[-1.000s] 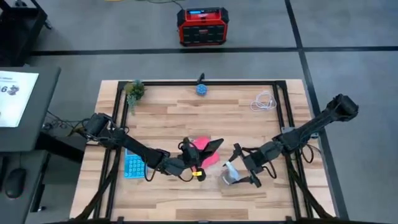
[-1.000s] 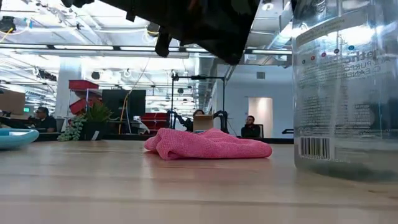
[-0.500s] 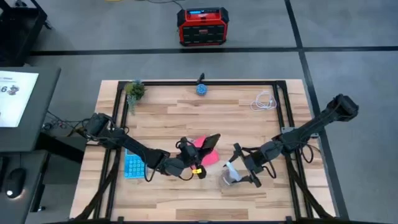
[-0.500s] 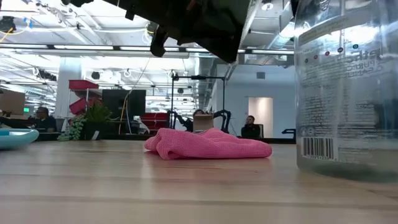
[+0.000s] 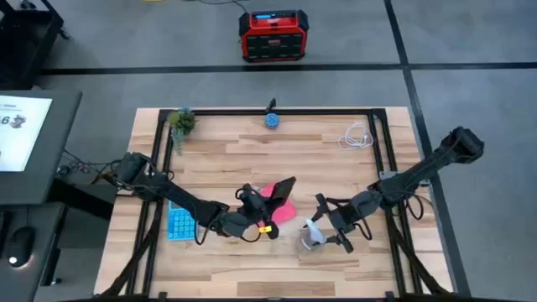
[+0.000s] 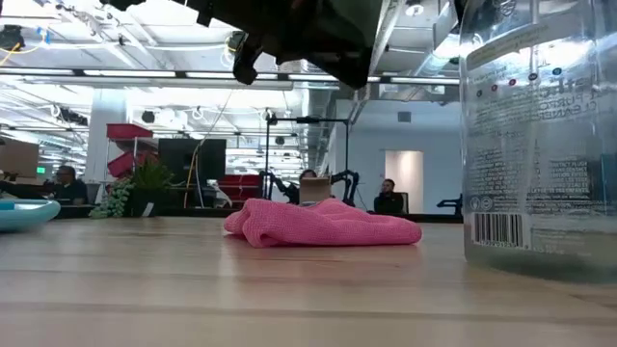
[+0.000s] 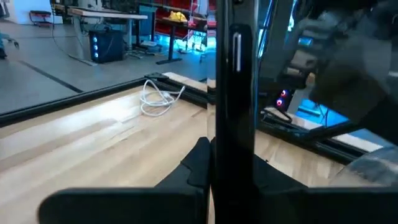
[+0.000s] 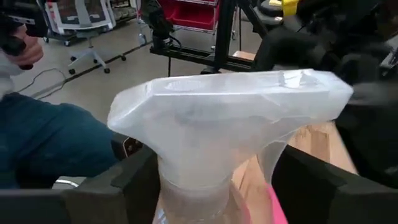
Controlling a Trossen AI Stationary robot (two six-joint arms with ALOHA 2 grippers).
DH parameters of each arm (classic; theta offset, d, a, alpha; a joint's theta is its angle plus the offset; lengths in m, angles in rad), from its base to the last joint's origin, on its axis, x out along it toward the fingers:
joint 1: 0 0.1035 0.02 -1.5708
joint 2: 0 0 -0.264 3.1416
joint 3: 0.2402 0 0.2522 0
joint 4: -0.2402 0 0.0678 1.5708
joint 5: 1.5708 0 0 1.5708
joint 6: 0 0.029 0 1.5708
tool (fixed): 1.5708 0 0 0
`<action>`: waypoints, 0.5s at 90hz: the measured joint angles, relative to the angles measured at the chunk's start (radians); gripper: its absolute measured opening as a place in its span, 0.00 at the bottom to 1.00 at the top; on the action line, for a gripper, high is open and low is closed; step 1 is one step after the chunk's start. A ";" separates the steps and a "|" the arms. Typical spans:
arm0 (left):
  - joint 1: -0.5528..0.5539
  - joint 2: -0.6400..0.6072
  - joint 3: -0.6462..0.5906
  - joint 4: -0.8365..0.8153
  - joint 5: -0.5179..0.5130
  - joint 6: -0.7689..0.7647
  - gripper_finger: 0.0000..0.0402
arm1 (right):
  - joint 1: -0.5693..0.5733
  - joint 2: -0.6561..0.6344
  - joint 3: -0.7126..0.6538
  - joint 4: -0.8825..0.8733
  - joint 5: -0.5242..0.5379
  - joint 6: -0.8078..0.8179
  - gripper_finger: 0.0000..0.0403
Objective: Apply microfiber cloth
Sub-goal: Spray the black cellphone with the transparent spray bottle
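The black phone [image 5: 283, 190] is held on edge above the table by the left gripper [image 5: 270, 207], fingers closed on its lower end, presumably so its screen is exposed for wiping. The microfiber cloth [image 5: 274, 204] is left bunched on the wooden table [image 5: 226, 151], directly beneath the phone, at about 11 o'clock from the clear spray bottle [image 5: 311, 236]. The bottle is kept upright at the table's front, its neck clamped between the fingers of the right gripper [image 5: 322, 225]. The cloth is touched by neither gripper.
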State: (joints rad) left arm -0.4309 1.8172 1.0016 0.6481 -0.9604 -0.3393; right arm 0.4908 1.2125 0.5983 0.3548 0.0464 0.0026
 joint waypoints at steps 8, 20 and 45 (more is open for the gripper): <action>0.000 0.000 0.000 -0.002 0.000 0.002 0.03 | 0.001 0.000 0.000 -0.003 -0.003 0.013 0.43; -0.001 0.000 0.000 -0.006 0.001 0.002 0.03 | 0.000 0.000 0.000 -0.012 0.023 0.015 0.39; -0.005 0.000 0.000 -0.026 0.005 -0.002 0.03 | 0.000 -0.006 -0.001 -0.082 0.041 0.017 0.65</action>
State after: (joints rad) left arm -0.4356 1.8172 1.0016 0.6222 -0.9558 -0.3409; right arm 0.4910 1.2064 0.5969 0.2728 0.0869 0.0201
